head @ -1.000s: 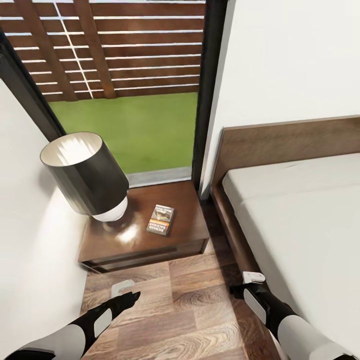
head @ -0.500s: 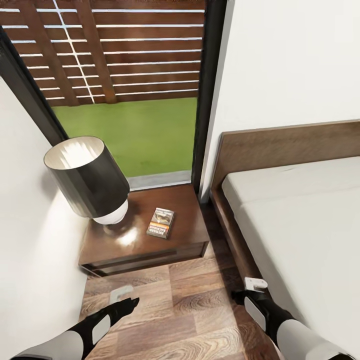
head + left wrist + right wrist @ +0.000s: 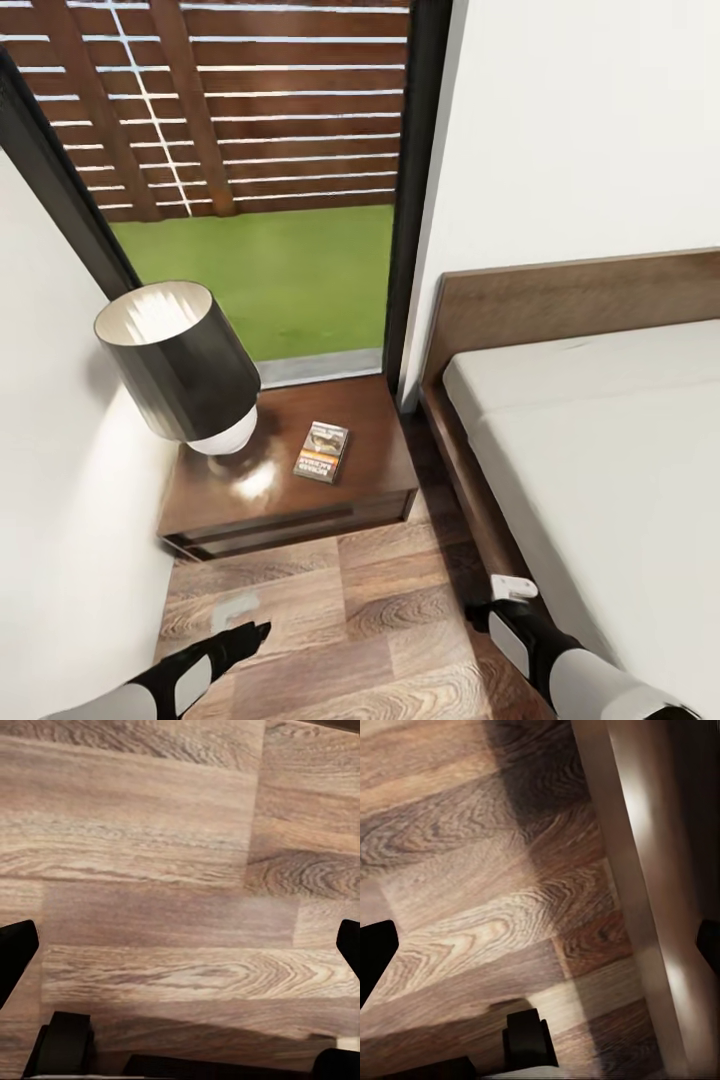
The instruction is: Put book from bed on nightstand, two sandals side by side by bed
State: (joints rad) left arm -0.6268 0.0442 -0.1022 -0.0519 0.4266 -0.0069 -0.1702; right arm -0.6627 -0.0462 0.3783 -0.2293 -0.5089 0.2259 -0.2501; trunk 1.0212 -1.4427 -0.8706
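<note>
The book (image 3: 322,452) lies flat on the dark-brown nightstand (image 3: 375,470), right of the lamp. The bed (image 3: 600,450) with its off-white mattress and wooden headboard stands at the right. The blue sandals are out of view. My left gripper (image 3: 252,634) hangs low over the plank floor in front of the nightstand; in the left wrist view the left gripper (image 3: 180,945) is open, with bare floor between its fingers. My right gripper (image 3: 488,606) hovers by the bed's side rail (image 3: 637,870); in the right wrist view the right gripper (image 3: 540,945) is open and holds nothing.
A lamp (image 3: 180,360) with a dark shade takes up the nightstand's left half. A white wall (image 3: 60,480) closes the left side. Behind the nightstand the dark-framed window (image 3: 410,200) shows grass and a slatted fence. Plank floor (image 3: 370,620) runs between nightstand and bed.
The whole head view has shifted, so the camera has moved. Both arms sit lower in the picture and show less. The book stays on the nightstand.
</note>
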